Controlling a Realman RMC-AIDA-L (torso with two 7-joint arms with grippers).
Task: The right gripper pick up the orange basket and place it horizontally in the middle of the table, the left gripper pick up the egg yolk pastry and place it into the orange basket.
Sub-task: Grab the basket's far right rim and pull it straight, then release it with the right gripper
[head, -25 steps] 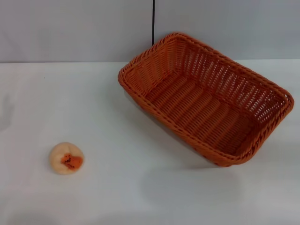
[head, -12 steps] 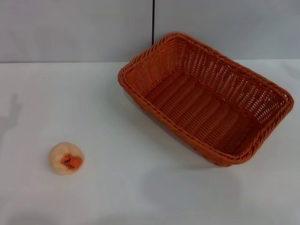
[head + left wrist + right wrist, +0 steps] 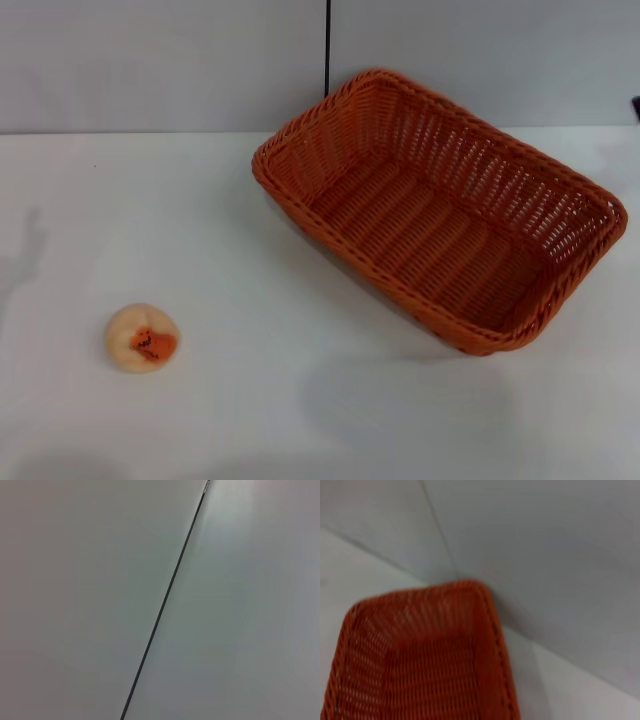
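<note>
**A:** Claw status, left and right?

**B:** Can't tell for either. Neither claw shows clearly in any view, so spread or pressed together is unknown. Nothing is being held in sight.

**A:** Basket?

**B:** Orange basket (image 3: 470,150) sits on the desk (image 3: 250,400), right of centre and towards the back. It's upright with the opening up and nothing inside. It lies skewed: one corner points at the back wall and the long sides run diagonally towards the near right. The right wrist view shows one end of it (image 3: 420,655), with two rounded corners, with desk and wall beyond.

**A:** Pastry?

**B:** Egg yolk pastry (image 3: 142,338) is on the desk at near left, well apart from the basket. Its orange-red patch faces up and slightly right.

**A:** Anything else?

**B:** Grey wall (image 3: 150,60) runs behind the desk, with a dark vertical seam (image 3: 327,45) ending just behind the basket's far corner. The left wrist view shows only that wall and a seam (image 3: 160,615). A small dark sliver (image 3: 636,106) sits at the right edge of the head view, above the basket's right end. Can't tell what it is.
</note>
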